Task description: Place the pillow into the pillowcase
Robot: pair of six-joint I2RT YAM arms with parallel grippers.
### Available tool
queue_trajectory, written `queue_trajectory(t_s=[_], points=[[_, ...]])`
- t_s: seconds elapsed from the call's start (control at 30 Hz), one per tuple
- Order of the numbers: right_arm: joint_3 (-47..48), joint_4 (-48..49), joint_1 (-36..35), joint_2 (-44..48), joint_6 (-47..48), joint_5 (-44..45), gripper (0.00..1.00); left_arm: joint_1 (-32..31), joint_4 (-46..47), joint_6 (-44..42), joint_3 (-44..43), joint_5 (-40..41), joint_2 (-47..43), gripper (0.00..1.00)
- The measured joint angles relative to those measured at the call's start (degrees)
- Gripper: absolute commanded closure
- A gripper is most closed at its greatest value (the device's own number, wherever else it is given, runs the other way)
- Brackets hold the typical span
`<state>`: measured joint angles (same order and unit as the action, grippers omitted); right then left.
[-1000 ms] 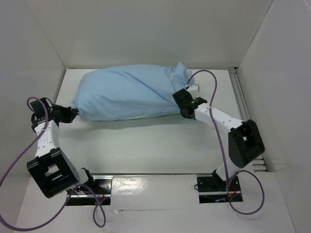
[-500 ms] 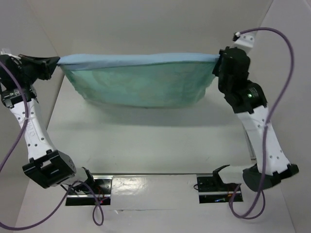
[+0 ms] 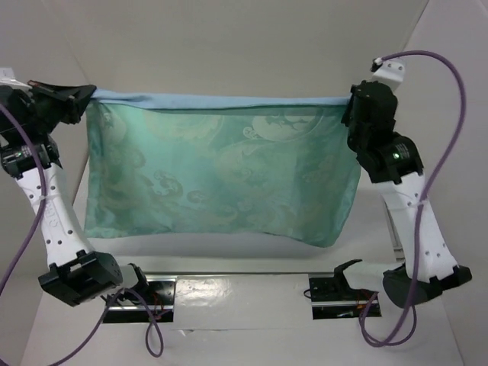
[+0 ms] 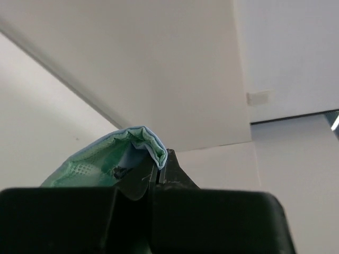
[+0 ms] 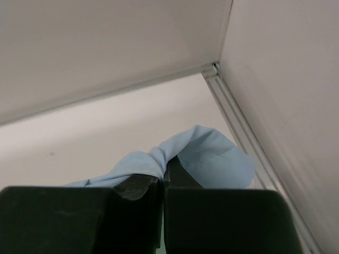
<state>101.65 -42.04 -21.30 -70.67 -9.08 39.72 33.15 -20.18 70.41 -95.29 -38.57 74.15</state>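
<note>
The pillowcase (image 3: 221,183) hangs as a thin, floppy rectangle. Its sea-green face with pale swirls shows, with a pale blue band along the top edge. The left fingers (image 3: 76,97) at 10 o'clock and the right fingers (image 3: 352,99) at 2 o'clock each pinch tight on a bunched top corner.

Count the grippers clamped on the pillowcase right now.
2. The left gripper pinches the pillowcase at its upper left corner, and the right gripper pinches its upper right corner. Both are in plain view, none hidden.
</note>
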Motion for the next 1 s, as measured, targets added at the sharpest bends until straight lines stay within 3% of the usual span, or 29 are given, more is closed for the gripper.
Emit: queue_trajectory(t_s=[0.03,0.07,0.1,0.13,0.17,0.2,0.33,0.43,0.7,1.0], points=[[-2.3,1.3,0.9,-1.0,0.0,-0.3,1.00,-1.7,0.5,-1.1,1.8,1.6,0.3,1.00],[-4.7,2.7,2.2,-2.4,0.0,-1.0,1.00,-3.3,0.6,-1.9,3.9,3.8,0.9,0.88],[-6.6,4.0,3.7,-4.5,-0.1,-1.8,0.83,-5.2,0.6,-3.2,5.7,5.5,2.3,0.59],[-7.5,4.7,5.2,-7.3,-0.4,-3.3,0.56,-6.7,0.4,-5.0,7.0,6.7,4.3,0.38],[-7.3,5.2,6.7,-10.8,-1.0,-5.0,0.34,-7.9,0.5,-6.5,7.5,7.4,7.0,0.23],[-5.7,5.2,8.3,-15.8,-1.4,-7.3,0.03,-8.7,0.2,-8.0,7.2,7.5,10.7,0.20],[2.4,4.4,11.0,-33.8,-2.4,-12.2,0.00,-10.6,-4.9,-14.7,1.4,11.1,23.8,0.17],[1.2,3.1,10.3,-35.2,-3.3,-14.8,0.00,-12.0,-9.3,-18.9,0.2,15.6,24.5,0.17],[-0.9,3.0,10.5,-20.5,-8.1,-15.1,0.00,-14.9,-11.3,-27.2,0.8,22.9,10.4,0.19],[-19.9,-3.0,12.2,-4.9,-14.6,-7.1,0.00,-24.6,-12.8,-31.1,19.1,22.7,-3.3,0.19]])
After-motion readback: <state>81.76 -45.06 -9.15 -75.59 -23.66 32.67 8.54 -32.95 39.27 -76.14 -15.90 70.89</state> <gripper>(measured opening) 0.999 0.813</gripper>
